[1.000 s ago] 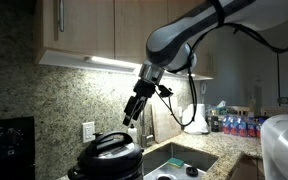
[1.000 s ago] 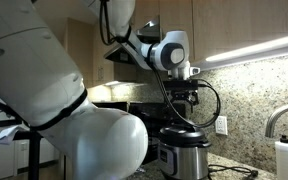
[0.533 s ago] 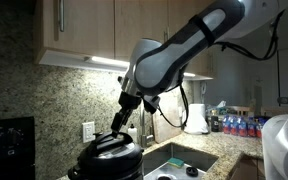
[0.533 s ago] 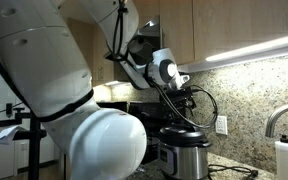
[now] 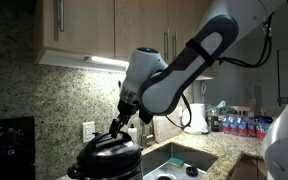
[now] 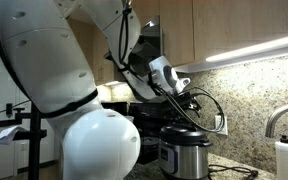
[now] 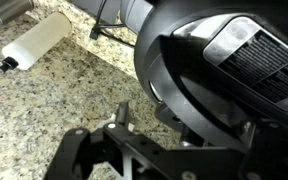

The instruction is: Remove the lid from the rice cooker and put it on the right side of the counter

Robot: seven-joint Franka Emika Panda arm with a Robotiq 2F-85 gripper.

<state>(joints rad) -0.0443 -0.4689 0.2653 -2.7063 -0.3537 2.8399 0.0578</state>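
Lid [image 5: 106, 147] is seen seated on the cooker [image 5: 104, 166], closed and level, with its raised handle on top. The cooker is placed on the counter [image 5: 198, 150] against the granite backsplash [image 5: 24, 95], just beside the steel sink [image 5: 180, 166]. In an exterior view the cooker's steel body [image 6: 184, 160] is shown under the black lid [image 6: 188, 135].

The gripper [image 5: 117, 125] is held just above the lid's handle, tilted, with its jaws spread wide and nothing pinched between them. Whether a fingertip touches the handle cannot be told.

In the wrist view the lid [image 7: 214, 90] fills most of the picture, with grey markings visible on its dome, and speckled counter [image 7: 44, 100] is shown beside it. A white bottle [image 7: 39, 40] with a dark tip is seen near the far edge of that view.

Wooden cabinets [image 5: 84, 25] are mounted above the backsplash, lit along their underside. A wall outlet [image 5: 88, 130] is set just behind the cooker, and a faucet [image 6: 279, 120] is seen beyond it.
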